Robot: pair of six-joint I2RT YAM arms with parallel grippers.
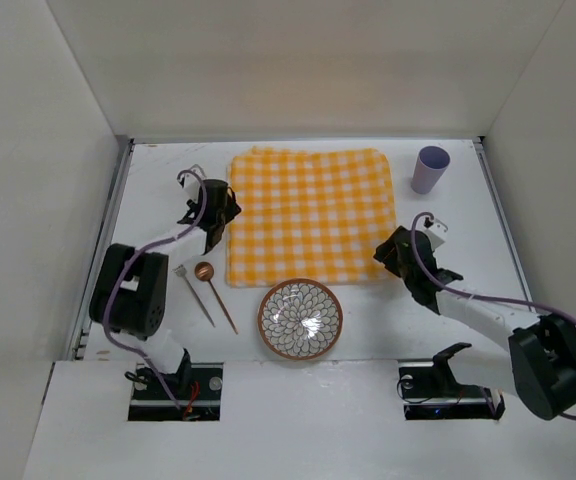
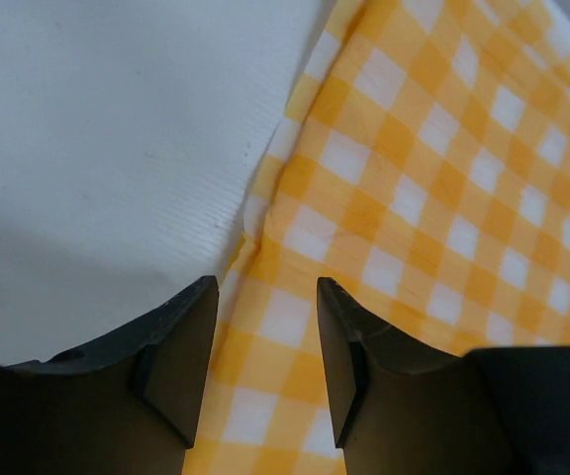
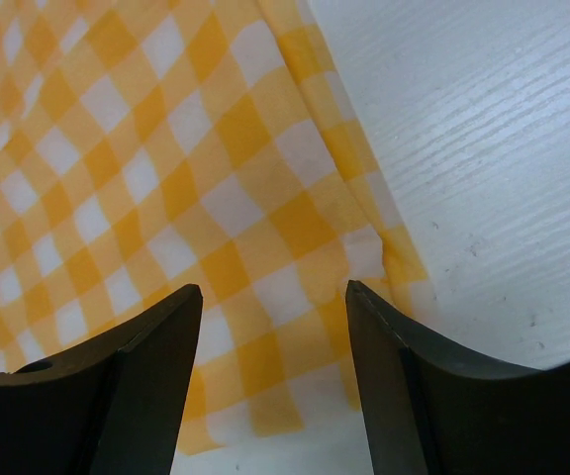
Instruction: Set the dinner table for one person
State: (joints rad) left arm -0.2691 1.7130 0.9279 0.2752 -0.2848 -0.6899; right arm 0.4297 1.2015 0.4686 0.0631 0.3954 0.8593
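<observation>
A yellow-and-white checkered cloth (image 1: 308, 215) lies flat on the white dinner table (image 1: 468, 215). A patterned brown-rimmed bowl (image 1: 300, 319) sits just in front of the cloth's near edge. A fork (image 1: 194, 293) and a copper spoon (image 1: 215, 295) lie left of the bowl. A purple cup (image 1: 430, 169) stands at the back right. My left gripper (image 1: 223, 215) is open and empty over the cloth's left edge (image 2: 265, 213). My right gripper (image 1: 393, 255) is open and empty over the cloth's near right corner (image 3: 364, 257).
Metal rails run along the table's left side (image 1: 103, 250) and right side (image 1: 503, 230). White walls enclose the back and both sides. The arm bases sit at the near edge.
</observation>
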